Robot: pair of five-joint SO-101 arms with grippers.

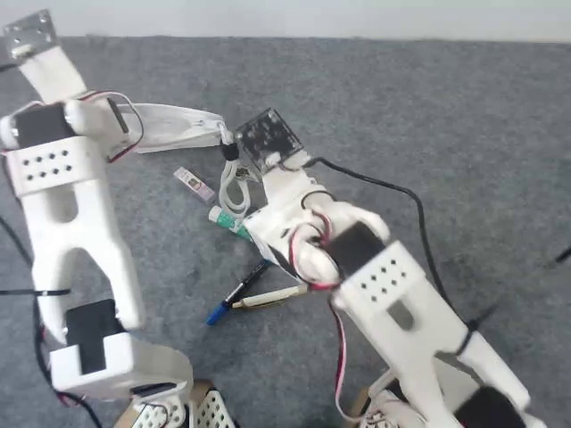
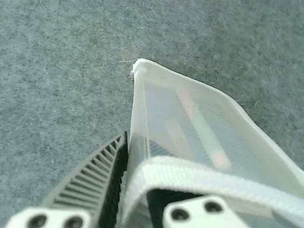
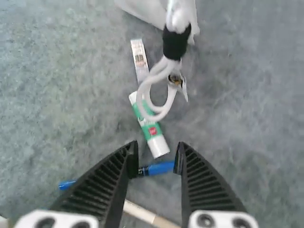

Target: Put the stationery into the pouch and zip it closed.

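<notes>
The translucent white pouch [image 1: 183, 125] [image 2: 199, 128] hangs off the mat at the back left, and my left gripper [image 1: 134, 125] [image 2: 130, 142] is shut on its zipper edge. Pinkish stationery shows faintly through its wall. Further forward on the grey mat lie a green-and-white glue stick [image 1: 227, 220] [image 3: 149, 126], a small white strip [image 1: 194, 183] [image 3: 138, 59], a blue pen [image 1: 236, 294] [image 3: 156, 168] and a cream pen [image 1: 268, 297] [image 3: 142, 216]. My right gripper [image 1: 264, 259] [image 3: 154, 152] is open well above the blue pen, just short of the glue stick's end.
A white cable loop [image 3: 159, 90] with a black sleeve dangles from the tip of the pouch, between it and the glue stick. The grey mat [image 1: 464, 116] lies open to the right and at the back. The arm bases stand along the front edge.
</notes>
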